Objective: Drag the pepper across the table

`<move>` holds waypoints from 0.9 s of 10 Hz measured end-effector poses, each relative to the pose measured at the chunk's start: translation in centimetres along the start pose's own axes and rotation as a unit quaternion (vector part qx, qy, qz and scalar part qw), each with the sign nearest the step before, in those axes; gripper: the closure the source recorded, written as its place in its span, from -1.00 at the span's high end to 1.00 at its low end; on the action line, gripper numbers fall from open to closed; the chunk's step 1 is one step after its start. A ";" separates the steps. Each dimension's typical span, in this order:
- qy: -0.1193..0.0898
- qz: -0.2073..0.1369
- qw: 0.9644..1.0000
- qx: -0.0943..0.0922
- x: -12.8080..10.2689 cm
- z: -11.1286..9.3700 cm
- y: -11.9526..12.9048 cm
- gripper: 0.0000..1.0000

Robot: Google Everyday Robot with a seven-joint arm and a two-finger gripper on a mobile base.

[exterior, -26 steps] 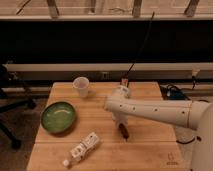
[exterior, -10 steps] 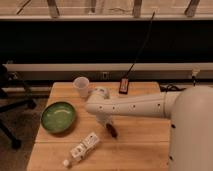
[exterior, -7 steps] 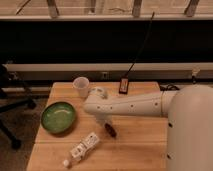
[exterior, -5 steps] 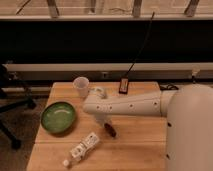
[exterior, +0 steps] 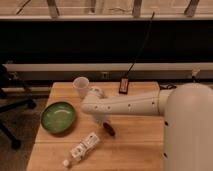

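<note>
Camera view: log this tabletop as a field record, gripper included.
table: light wood planks
pepper: dark red-brown, near table centre, just below the arm's end
gripper: at the pepper, under the white arm
green bowl: left side of table
white cup: upright, back left
bottle: lying on its side, front left
black-and-red device: back edge

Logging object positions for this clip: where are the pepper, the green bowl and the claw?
pepper [exterior: 109, 130], camera view, on its dark body.
green bowl [exterior: 58, 116], camera view, on its inner floor.
claw [exterior: 106, 123], camera view, at the arm's tip above the pepper.
</note>
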 end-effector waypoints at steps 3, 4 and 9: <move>0.001 -0.009 1.000 -0.001 0.2 0.0 -0.2 -0.60; 0.001 -0.013 1.000 -0.002 0.3 0.0 -0.4 -0.60; 0.003 -0.032 0.999 -0.004 0.7 0.0 -0.8 -0.60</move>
